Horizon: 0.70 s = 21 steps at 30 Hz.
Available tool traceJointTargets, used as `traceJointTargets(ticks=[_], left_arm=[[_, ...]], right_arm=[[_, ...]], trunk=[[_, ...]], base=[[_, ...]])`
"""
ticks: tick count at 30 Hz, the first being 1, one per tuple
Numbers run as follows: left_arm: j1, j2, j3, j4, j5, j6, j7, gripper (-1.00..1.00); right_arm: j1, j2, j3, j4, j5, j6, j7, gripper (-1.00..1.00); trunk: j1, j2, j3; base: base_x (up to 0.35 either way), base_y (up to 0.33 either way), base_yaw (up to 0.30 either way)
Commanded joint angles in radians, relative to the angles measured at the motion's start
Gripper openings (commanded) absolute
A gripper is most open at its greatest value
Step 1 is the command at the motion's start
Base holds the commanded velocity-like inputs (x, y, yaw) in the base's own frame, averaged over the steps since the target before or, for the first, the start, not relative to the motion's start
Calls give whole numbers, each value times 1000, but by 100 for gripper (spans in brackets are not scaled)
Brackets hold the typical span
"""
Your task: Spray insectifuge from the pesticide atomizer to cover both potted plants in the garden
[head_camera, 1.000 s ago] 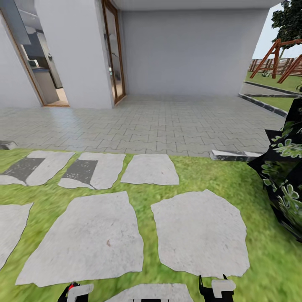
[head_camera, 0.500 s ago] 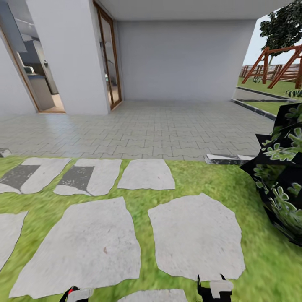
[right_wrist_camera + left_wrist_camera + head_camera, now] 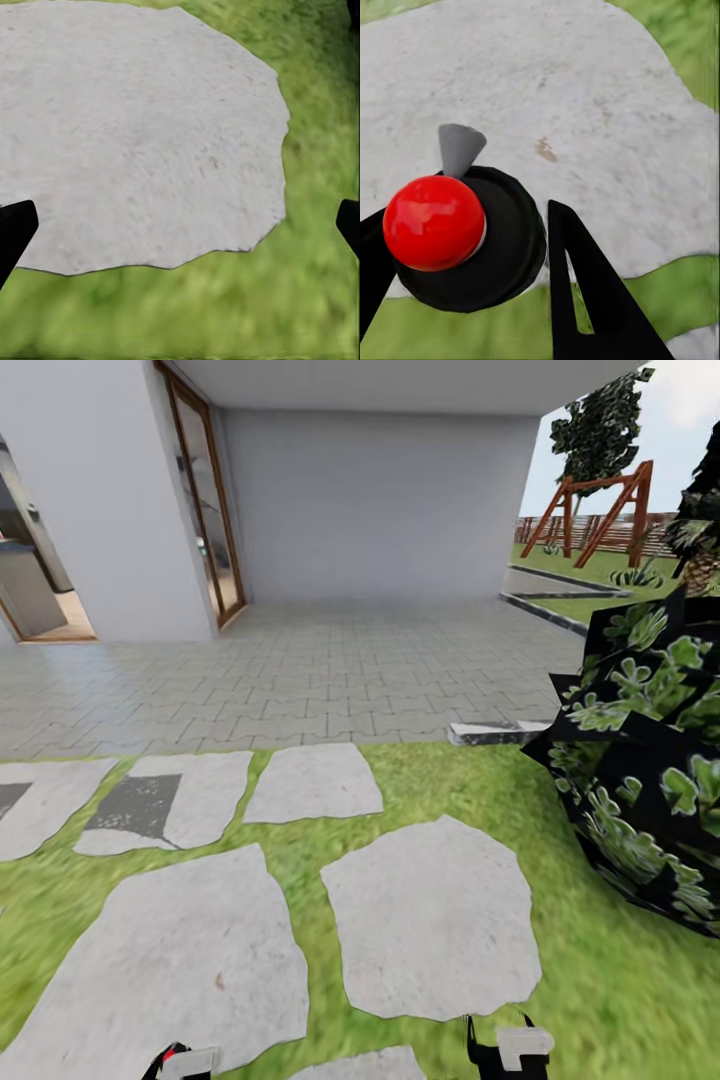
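I see the pesticide atomizer but not the two potted plants; both are out of view. In the head view I look over a green lawn [image 3: 430,780] with pale stepping stones [image 3: 430,915]. At that view's bottom edge are my left gripper [image 3: 185,1062] and right gripper [image 3: 505,1050], both held low. The left wrist view has my left gripper [image 3: 457,225] holding the atomizer over a stone slab, with its red knob [image 3: 433,223] on a black disc between the fingers. My right gripper [image 3: 180,225] is open wide and empty above a slab and grass.
A dark, leafy shrub [image 3: 645,770] stands close on the right. A paved grey terrace [image 3: 330,670] and a white house wall with a brown-framed glass door [image 3: 205,520] lie ahead. Far right are a wooden swing frame [image 3: 595,510] and a brown fence [image 3: 650,535].
The whole head view has swung to the right: the door and stones now sit further left and more of the shrub and swing frame shows. The grippers stay as they were.
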Motion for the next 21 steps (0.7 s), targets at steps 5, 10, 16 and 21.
traceJointTargets(ticks=[5,10,16,21], left_arm=[[0,0,1,0,-11,-2,4,-100],[0,-1,-2,0,-15,-2,1,-100],[0,-2,-1,0,-12,-2,1,-100],[0,-2,-1,0,-10,-2,1,-100]], right_arm=[[-1,0,1,1,10,1,-10,100],[-1,0,1,0,9,0,-10,100],[-1,1,0,1,9,1,-10,100],[-1,12,1,2,9,2,-10,100]], trunk=[[0,0,-1],[0,0,-1],[0,0,-1],[0,0,-1]], base=[[0,0,-299],[0,0,-300],[0,0,-300],[-86,49,-300]])
